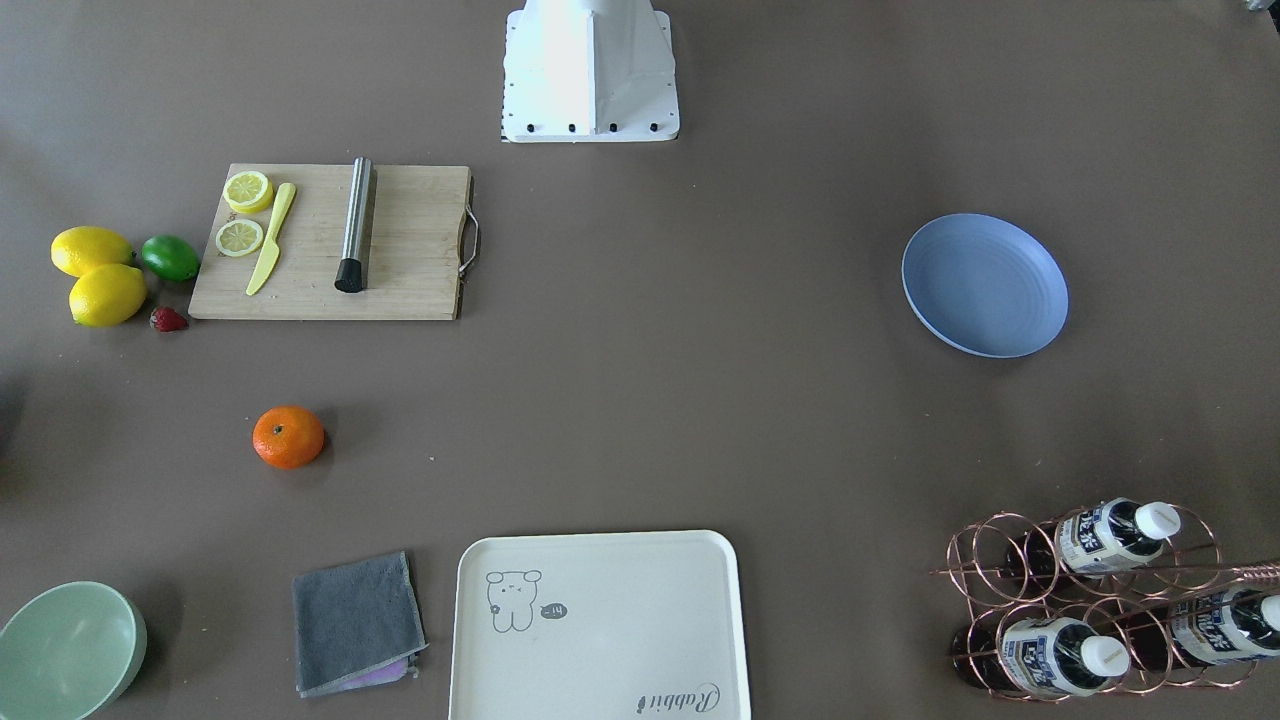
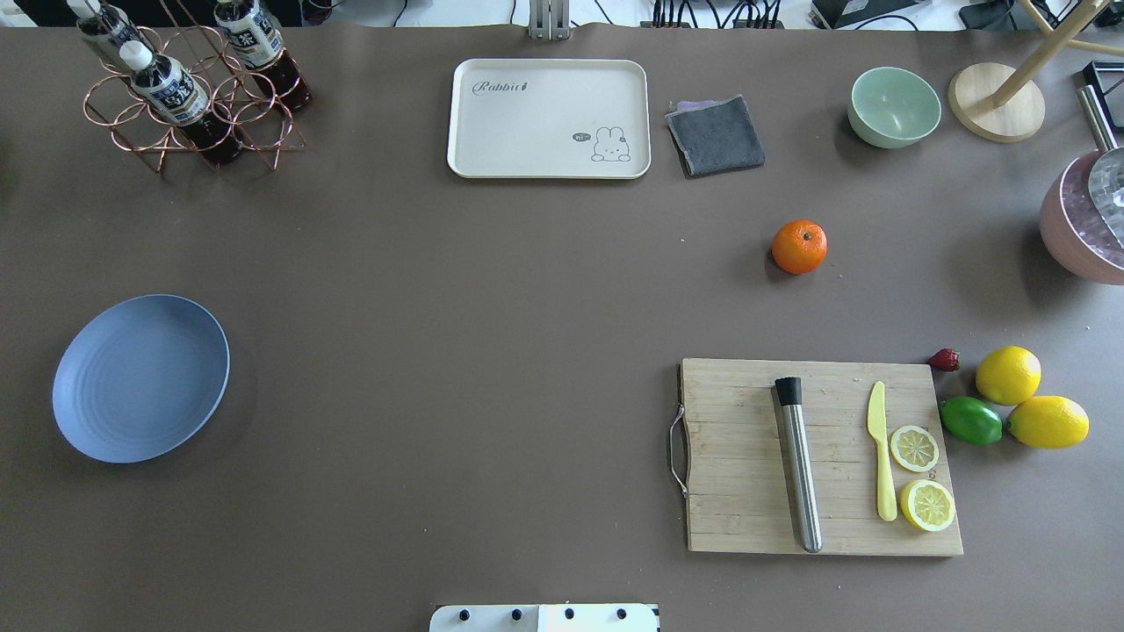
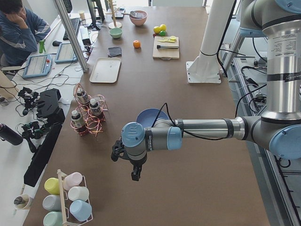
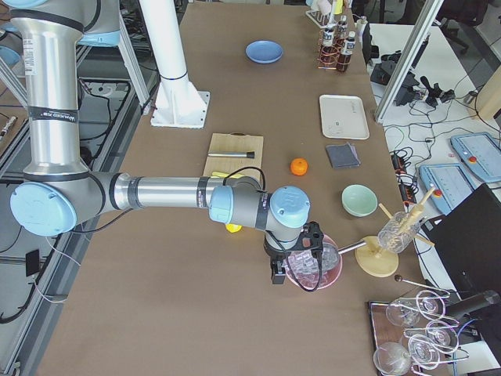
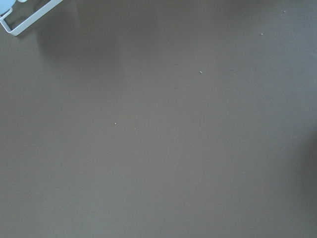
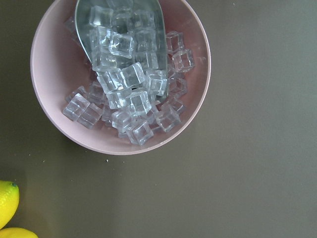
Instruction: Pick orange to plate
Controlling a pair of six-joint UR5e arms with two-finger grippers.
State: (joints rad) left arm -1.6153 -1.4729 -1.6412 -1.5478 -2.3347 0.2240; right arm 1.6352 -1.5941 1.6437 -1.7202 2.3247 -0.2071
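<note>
Orange (image 1: 288,437), seemingly untouched, apart from plate (image 1: 985,285).

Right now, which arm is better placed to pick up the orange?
Right, probably. The orange lies on the robot's right side, near the ice bowl under the right pincer; the left pincer hangs beyond the plate.

Bright orange (image 2: 799,247) sits on table, far from empty blue plate (image 2: 140,377).

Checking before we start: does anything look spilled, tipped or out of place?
Nothing stands out. The small round orange sits alone, the round blue plate lies flat and empty, and the clear ice cubes are inside their pink bowl.
</note>
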